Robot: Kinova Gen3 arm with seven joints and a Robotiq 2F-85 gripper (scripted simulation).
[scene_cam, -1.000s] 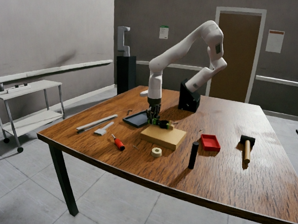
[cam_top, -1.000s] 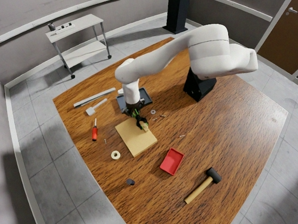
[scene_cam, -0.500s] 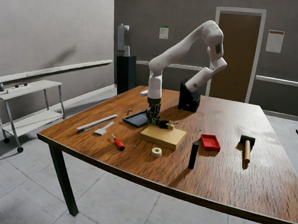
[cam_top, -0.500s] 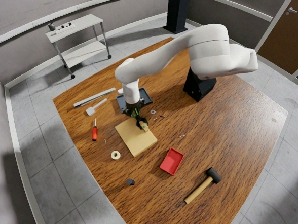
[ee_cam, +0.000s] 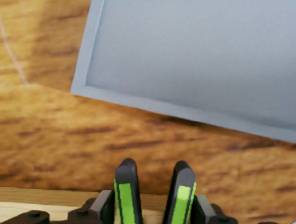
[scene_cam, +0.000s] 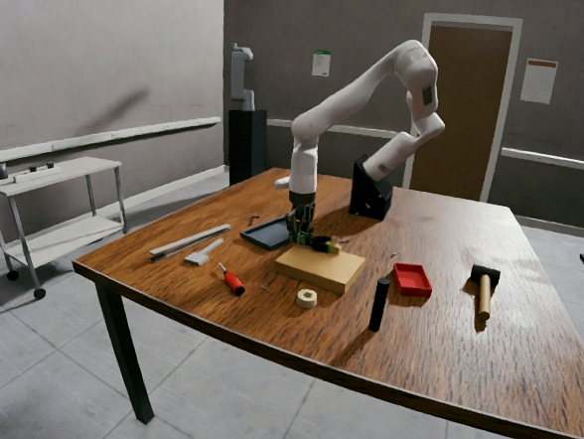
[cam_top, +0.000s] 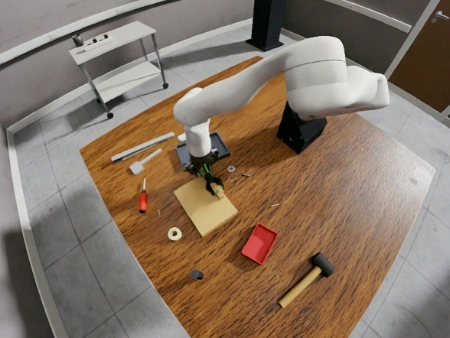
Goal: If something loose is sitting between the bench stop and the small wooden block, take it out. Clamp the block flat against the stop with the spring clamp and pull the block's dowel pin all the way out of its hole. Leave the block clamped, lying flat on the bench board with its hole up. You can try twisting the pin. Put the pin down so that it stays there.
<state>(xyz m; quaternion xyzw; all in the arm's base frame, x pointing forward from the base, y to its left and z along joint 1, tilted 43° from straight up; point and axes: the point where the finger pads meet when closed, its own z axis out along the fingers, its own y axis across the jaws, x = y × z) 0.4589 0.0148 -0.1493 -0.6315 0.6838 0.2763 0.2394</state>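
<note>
The gripper [cam_top: 207, 177] [scene_cam: 302, 240] [ee_cam: 155, 166] has its fingers partly apart; whether they grasp anything, I cannot tell. Just beyond, a dark clamp [cam_top: 213, 185] [scene_cam: 320, 243] obscures the pale wood [cam_top: 218, 190] [scene_cam: 336, 248] at the edge of the board [cam_top: 207, 212] [scene_cam: 318, 267] [ee_cam: 37, 209] facing the arm's base; block and stop blur together, long axis seemingly along that edge, pin and hole indistinct

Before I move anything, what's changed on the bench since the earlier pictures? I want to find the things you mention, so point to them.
Nothing has visibly changed. The arm [cam_top: 229, 89] [scene_cam: 348, 101] and the tool [cam_top: 207, 173] [scene_cam: 302, 239] [ee_cam: 155, 167] look to be in the same pose, with nothing seen taken hold of or let go. The bench board [cam_top: 207, 210] [scene_cam: 320, 265] [ee_cam: 30, 196], red tray [cam_top: 260, 244] [scene_cam: 412, 279], mallet [cam_top: 302, 287] [scene_cam: 485, 295] and screwdriver [cam_top: 143, 200] [scene_cam: 233, 282] also stayed put.
</note>
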